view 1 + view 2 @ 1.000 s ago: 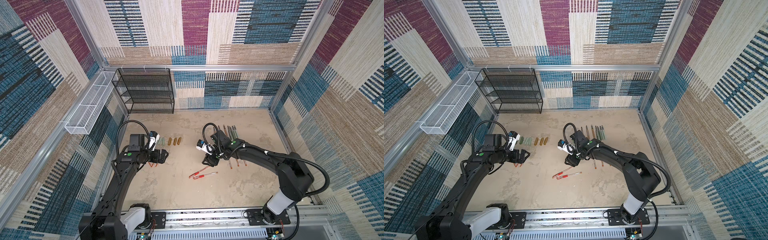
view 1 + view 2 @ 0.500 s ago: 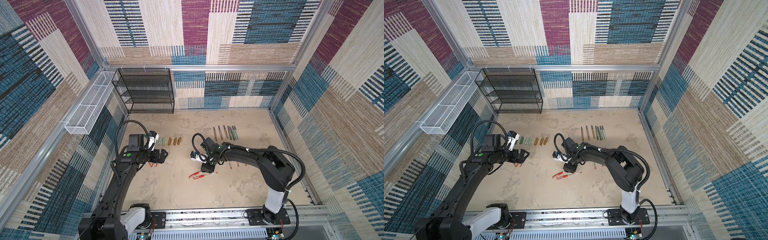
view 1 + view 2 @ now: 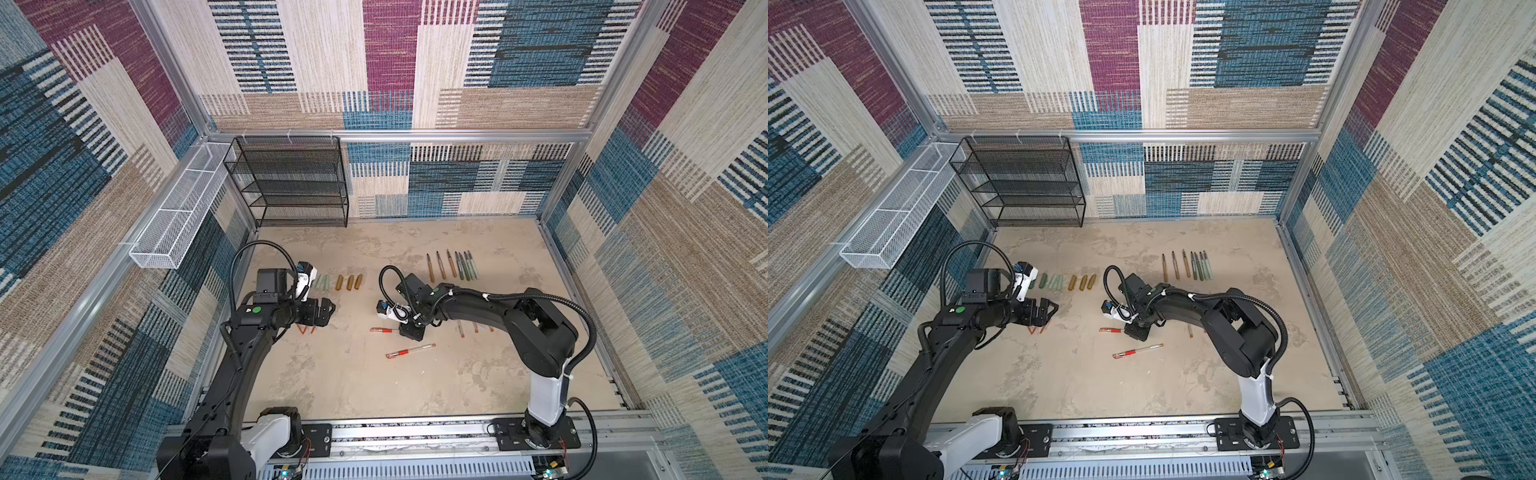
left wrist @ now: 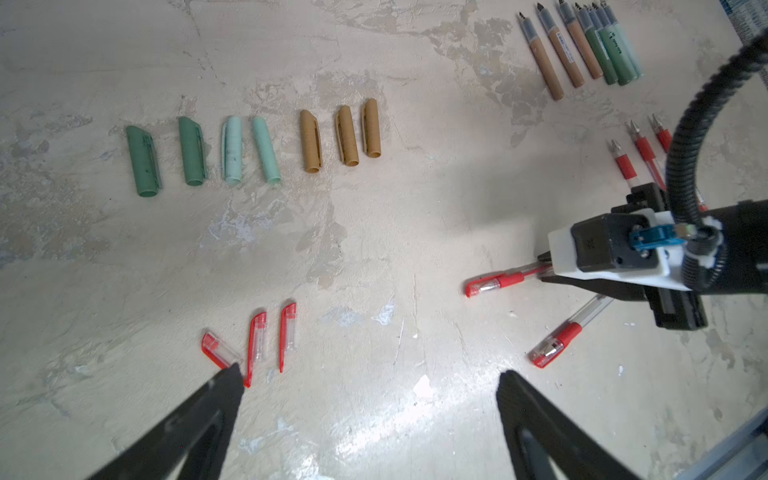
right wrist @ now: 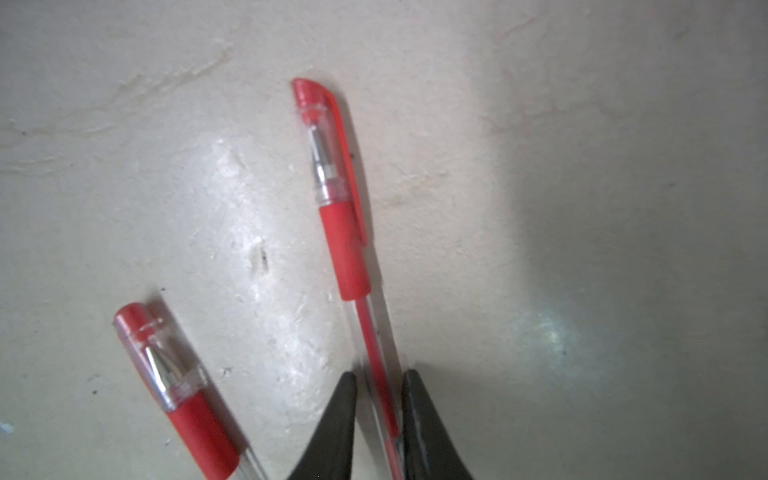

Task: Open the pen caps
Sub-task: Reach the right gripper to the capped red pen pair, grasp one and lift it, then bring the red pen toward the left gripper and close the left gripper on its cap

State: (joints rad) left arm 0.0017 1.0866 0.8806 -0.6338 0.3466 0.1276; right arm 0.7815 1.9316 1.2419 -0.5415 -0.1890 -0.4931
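While the right claw (image 5: 379,373) pinches the clear barrel of a capped red pen (image 5: 351,257), its cap (image 5: 320,124), upper centre of the frame, looks light, slick and stiff. The wide, empty left claw (image 4: 370,372) should likely grip its body, not the thin clip.

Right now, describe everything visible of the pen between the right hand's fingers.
The capped red pen lies on the table: clear plastic barrel, red ink tube inside, red rubbery grip, clear cap with red tip and clip on. The right hand pinches its barrel behind the grip. A second capped pen lies beside it, apart.
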